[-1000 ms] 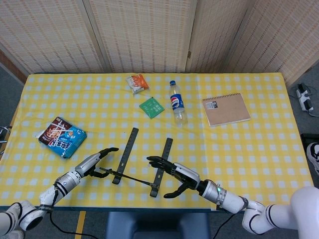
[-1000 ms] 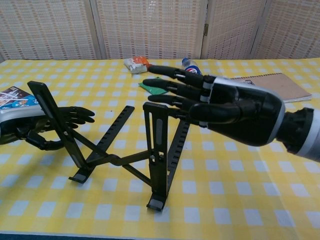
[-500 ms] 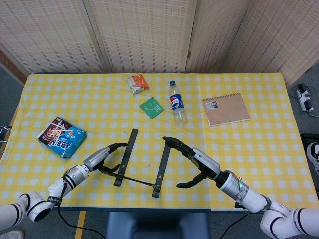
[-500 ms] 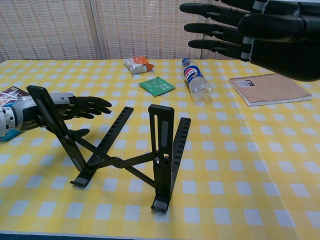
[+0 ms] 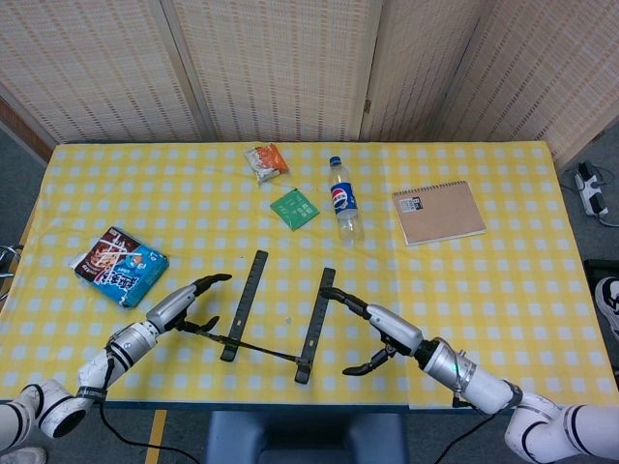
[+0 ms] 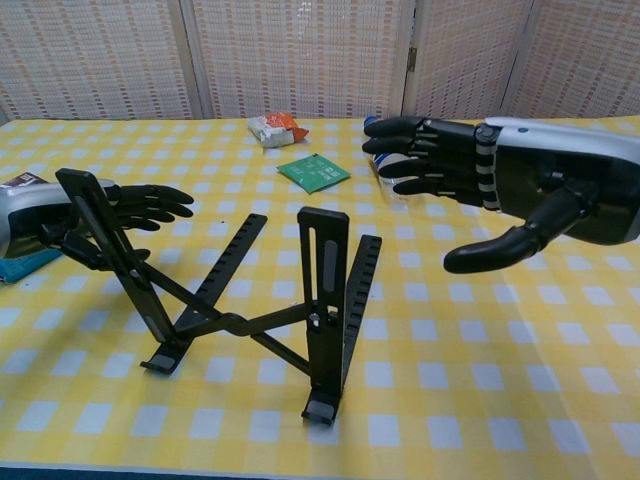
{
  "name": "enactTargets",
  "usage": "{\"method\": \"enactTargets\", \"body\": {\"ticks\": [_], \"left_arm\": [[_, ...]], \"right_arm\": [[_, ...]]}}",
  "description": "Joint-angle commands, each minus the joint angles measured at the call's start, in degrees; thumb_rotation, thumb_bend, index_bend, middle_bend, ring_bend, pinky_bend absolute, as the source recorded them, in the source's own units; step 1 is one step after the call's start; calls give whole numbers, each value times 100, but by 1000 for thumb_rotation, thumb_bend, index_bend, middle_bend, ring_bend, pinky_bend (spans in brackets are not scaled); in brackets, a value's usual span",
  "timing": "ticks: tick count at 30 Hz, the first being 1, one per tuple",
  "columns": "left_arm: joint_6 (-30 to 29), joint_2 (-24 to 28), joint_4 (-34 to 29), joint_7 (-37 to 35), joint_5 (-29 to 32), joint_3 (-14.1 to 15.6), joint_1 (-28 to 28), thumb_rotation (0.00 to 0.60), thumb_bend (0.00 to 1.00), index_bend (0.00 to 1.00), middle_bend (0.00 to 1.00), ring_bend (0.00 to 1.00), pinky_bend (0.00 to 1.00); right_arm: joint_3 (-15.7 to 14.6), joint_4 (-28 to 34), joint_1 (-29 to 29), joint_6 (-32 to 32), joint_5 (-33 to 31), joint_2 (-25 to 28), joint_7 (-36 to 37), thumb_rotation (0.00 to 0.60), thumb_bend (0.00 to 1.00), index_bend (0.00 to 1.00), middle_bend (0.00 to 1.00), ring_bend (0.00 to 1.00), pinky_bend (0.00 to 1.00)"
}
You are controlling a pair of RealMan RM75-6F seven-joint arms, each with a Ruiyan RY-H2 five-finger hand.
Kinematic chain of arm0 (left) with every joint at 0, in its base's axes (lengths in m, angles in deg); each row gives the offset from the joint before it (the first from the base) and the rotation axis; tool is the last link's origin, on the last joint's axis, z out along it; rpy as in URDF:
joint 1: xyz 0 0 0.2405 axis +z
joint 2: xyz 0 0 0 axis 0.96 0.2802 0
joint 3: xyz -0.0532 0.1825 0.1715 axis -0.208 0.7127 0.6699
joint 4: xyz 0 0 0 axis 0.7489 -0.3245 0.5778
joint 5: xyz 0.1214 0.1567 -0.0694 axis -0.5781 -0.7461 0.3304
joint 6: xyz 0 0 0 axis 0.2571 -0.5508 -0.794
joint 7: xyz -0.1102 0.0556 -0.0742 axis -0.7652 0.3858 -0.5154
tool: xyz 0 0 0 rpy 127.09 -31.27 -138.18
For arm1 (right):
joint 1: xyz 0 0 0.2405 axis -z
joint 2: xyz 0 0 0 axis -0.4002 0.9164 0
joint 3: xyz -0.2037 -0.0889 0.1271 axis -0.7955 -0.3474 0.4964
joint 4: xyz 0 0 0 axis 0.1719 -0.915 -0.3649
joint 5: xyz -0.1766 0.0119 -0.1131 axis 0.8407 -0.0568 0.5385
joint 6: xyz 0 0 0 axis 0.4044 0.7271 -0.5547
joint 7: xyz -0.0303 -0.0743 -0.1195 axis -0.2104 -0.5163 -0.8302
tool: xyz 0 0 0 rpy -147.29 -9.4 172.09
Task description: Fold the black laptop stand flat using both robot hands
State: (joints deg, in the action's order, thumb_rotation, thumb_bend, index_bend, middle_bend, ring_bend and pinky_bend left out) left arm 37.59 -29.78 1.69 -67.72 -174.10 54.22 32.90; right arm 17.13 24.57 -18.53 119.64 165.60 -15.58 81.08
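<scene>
Step in hand: bringing both hands onto the still-erected laptop stand [image 6: 250,300] to collapse it. I judge the fold will go best if I brace one upright while pressing the other in toward it, keeping pressure level so the crossed links close without the feet skating on the cloth.

1. Table [image 5: 503,290], yellow check cloth. Landmark for all entries: the laptop stand, at the near centre of the table.
2. Laptop stand, black [image 5: 280,319]. Two slotted rails on the cloth, two uprights raised, thin crossed links joining them at a pivot. Fully open, not yet folded.
3. Right hand [image 6: 500,190], right of the stand and apart from it, raised above the cloth. Fingers extended and spread, thumb dropped below; it holds nothing.
4. Left hand [image 6: 90,215], just beside the stand's left upright, behind it in the chest view. Fingers stretched out, thumb under; I cannot tell whether it touches the upright, and it grips nothing that I can see.
</scene>
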Motion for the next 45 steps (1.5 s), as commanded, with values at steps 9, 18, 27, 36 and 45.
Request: {"method": "enactTargets", "body": {"ticks": [9, 18, 27, 36, 45], "left_arm": [[-317, 385, -225, 18, 17, -11, 212, 600, 498, 95, 92, 0, 0], [-541, 618, -311, -4, 99, -134, 339, 600, 499, 83, 65, 0, 0], [-678, 714, -185, -37, 394, -366, 493, 600, 526, 81, 60, 0, 0], [-729, 652, -50, -86, 394, -380, 632, 600, 743, 88, 60, 0, 0], [-729, 553, 72, -206, 251, -328, 696, 600, 746, 90, 60, 0, 0]], "right_arm": [[21, -252, 7, -247, 54, -423, -358, 559, 66, 0, 0, 0, 0], [147, -309, -20, -383, 0, -768, -817, 557, 66, 0, 0, 0, 0], [423, -452, -52, -494, -203, -1325, -1390, 564, 65, 0, 0, 0, 0], [703, -806, -69, -534, -439, -1869, -1833, 599, 66, 0, 0, 0, 0], [978, -1145, -23, -420, -680, -2181, -2010, 600, 71, 0, 0, 0, 0]]}}
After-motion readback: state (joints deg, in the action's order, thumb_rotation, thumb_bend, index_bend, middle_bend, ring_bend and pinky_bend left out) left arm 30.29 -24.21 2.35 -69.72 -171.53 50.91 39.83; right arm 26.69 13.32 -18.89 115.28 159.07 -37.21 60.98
